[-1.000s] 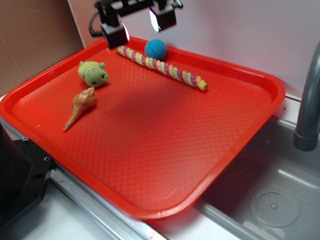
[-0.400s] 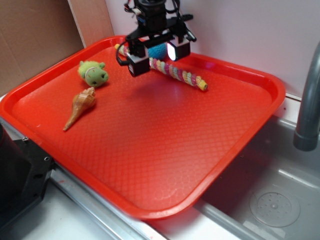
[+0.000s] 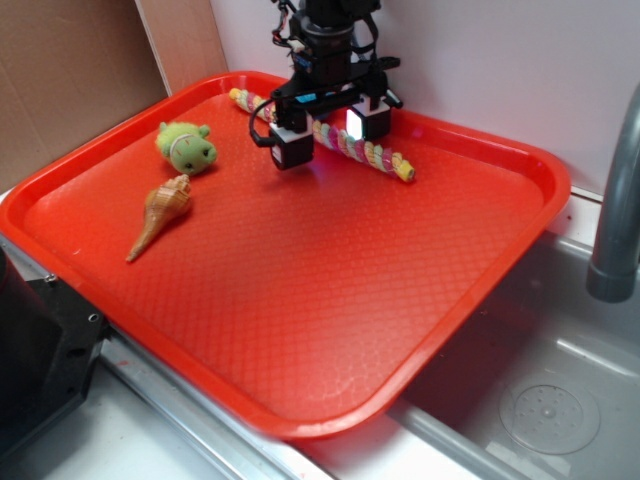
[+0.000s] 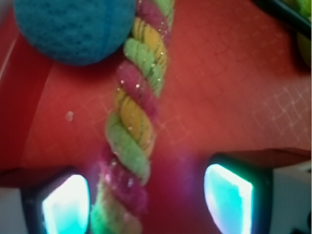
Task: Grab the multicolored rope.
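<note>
Over the multicolored rope (image 3: 345, 143), arm vertical, fingers (image 3: 291, 150) spread.

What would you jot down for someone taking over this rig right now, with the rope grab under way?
Gripper: open, low over the tray, fingers either side of the multicolored rope; in the wrist view the rope sits nearer one finger than the other, not centred.
Rope: lying flat along the back of the red tray, not lifted. The teal ball is right beside it, apparently touching it.
Elsewhere on the tray: green plush toy and seashell, well clear.
Done: approach and alignment across the rope.
Left: finish lowering if needed, close on the rope, lift. Probably watch that the ball is not pinched.
</note>
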Motion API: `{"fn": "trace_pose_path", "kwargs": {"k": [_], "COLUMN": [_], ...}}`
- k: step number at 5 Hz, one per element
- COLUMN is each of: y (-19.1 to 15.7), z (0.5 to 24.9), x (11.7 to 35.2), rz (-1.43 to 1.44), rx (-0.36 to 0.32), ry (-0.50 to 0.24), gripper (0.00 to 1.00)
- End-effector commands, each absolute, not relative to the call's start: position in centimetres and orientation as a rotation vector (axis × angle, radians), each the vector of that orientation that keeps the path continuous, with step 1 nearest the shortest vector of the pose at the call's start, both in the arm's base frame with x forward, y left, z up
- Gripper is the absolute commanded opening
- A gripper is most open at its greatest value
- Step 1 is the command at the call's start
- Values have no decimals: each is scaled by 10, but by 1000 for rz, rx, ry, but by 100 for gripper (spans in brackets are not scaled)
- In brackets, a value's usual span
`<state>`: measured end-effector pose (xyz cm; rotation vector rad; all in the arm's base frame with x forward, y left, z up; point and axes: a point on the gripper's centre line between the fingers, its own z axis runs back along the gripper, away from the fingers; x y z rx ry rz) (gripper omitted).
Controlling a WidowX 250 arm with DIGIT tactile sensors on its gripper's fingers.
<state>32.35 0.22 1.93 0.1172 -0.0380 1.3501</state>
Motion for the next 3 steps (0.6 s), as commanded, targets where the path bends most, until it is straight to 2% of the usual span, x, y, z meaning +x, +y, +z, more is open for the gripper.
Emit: {"fn": "trace_pose_path", "kwargs": {"k": [1,3], "y": [17,18], "z": [29,28], "x": [332,333], "rz": [1395,1379], "rx": [78,78], "ry": [-76,-74], "gripper": [0,0]}}
